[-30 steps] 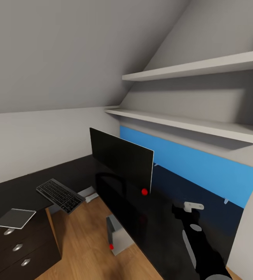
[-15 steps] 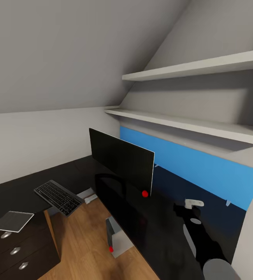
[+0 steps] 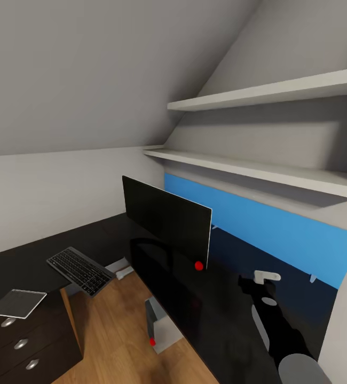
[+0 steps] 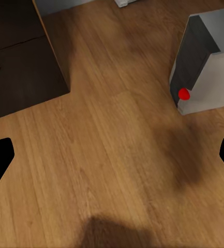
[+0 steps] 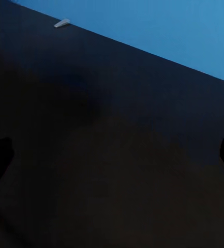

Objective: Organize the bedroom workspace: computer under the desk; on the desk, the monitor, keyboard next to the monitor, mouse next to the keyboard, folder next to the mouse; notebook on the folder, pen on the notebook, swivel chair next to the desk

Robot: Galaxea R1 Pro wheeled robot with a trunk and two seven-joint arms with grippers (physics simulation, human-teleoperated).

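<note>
The black desk [image 3: 40, 256] bends round the corner of the room. The monitor [image 3: 165, 218] stands on it, black screen facing me, a red dot at its lower corner. The keyboard [image 3: 80, 269] lies to its left and overhangs the desk's inner edge. The notebook [image 3: 16, 303] rests on the desk above the drawers [image 3: 21, 344]. The grey computer [image 3: 160, 325] stands on the floor under the desk, also in the left wrist view [image 4: 207, 67]. My left gripper [image 4: 112, 160] hangs open over the wood floor. My right gripper [image 3: 256, 282] is open above the desk top [image 5: 112, 160], right of the monitor.
A blue panel [image 3: 280, 234] runs along the wall behind the desk, with small pale clips [image 5: 62, 22] at its lower edge. Two white shelves [image 3: 269, 93] [image 3: 259, 170] jut out above the desk's right wing. The ceiling slopes low. Wood floor [image 3: 115, 320] lies inside the desk's bend.
The whole picture shifted a little a second ago, so the camera moved. My right arm sits slightly further right in the view. Nothing on the desk has moved.
</note>
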